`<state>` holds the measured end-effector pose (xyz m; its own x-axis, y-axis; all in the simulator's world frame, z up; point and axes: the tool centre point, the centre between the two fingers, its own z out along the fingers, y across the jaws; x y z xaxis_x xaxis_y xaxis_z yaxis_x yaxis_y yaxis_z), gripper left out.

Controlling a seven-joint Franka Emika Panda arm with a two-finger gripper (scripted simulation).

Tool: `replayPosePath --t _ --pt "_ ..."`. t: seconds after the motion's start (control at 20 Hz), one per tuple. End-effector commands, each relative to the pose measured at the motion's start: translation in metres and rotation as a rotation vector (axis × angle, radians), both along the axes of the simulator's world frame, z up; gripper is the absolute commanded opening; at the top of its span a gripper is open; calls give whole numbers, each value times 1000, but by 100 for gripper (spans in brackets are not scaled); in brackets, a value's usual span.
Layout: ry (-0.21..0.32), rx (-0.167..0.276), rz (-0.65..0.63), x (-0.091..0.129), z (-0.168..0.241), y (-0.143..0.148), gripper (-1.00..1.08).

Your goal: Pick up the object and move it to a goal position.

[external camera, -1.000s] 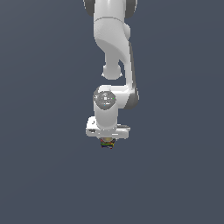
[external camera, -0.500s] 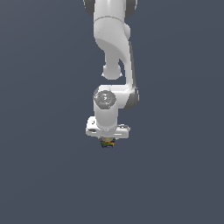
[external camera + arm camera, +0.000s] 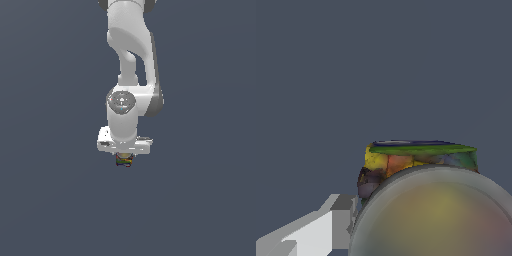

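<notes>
The object, a small squat can with a green, yellow and red label, hangs just under the white hand in the exterior view. My gripper is shut on it, and the hand is wider than the can. In the wrist view the can is close up in the lower right of the frame. Its pale round top faces the camera and the coloured label band shows behind it. One white finger presses against the can's side. The other finger is hidden.
The white arm comes down from above in the exterior view. Around it there is only a plain dark grey-blue background, with no other objects and no goal marker in sight.
The hand, with the can held in it, has risen slightly in the exterior view. The grip has not changed.
</notes>
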<state>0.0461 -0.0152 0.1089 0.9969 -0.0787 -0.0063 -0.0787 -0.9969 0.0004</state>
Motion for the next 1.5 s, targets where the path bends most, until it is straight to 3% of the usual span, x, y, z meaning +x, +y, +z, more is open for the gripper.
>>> replayPosePath --t 0.0,0.85,1.45 --pt "-5 0 0 4 24 3 -100" --pt "-6 0 0 33 201 24 -100" --pt "-6 0 0 49 284 35 -100"
